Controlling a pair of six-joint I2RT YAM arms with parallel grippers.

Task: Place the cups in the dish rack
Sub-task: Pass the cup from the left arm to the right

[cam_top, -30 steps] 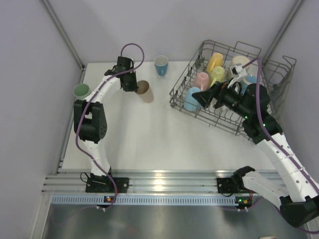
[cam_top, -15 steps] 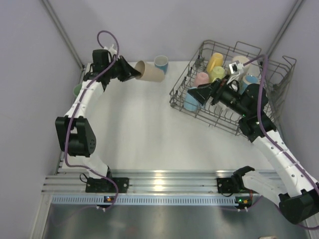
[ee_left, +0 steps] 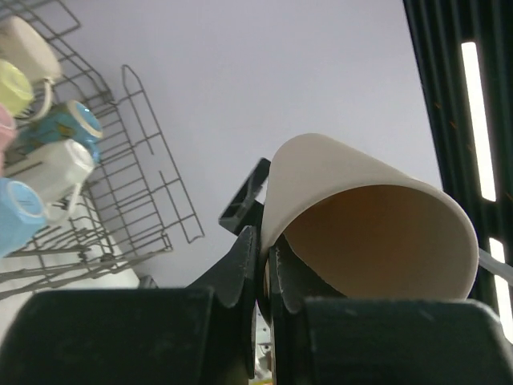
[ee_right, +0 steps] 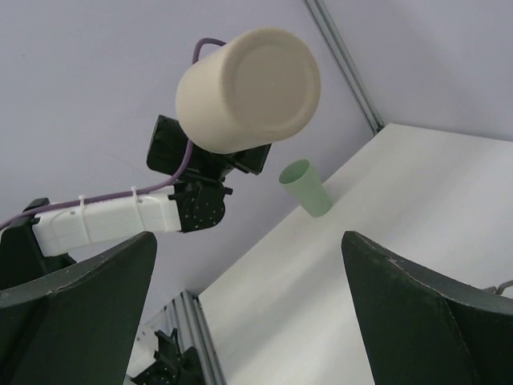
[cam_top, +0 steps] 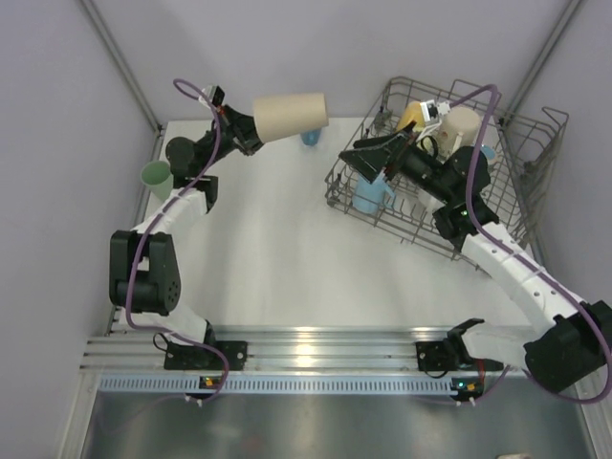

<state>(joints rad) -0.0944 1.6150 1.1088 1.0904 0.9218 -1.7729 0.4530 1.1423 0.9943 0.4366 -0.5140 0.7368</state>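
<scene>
While the overhead view shows only its side, your right wrist camera faces the flat base of the beige cup (ee_right: 248, 88), aloft left of the dish rack (cam_top: 402, 234), rim pinched in your left gripper (cam_top: 248, 135); your right gripper (cam_top: 356, 161) gapes empty at the rack's left edge.

A white table (cam_top: 287, 258) stands between pale lilac walls (cam_top: 335, 48), with 2 grey posts (cam_top: 120, 62) at its far corners.

Matt, smooth beige cup (cam_top: 289, 114); bare grey metal wire dish rack (cam_top: 521, 196); smooth white table (cam_top: 287, 258).
</scene>
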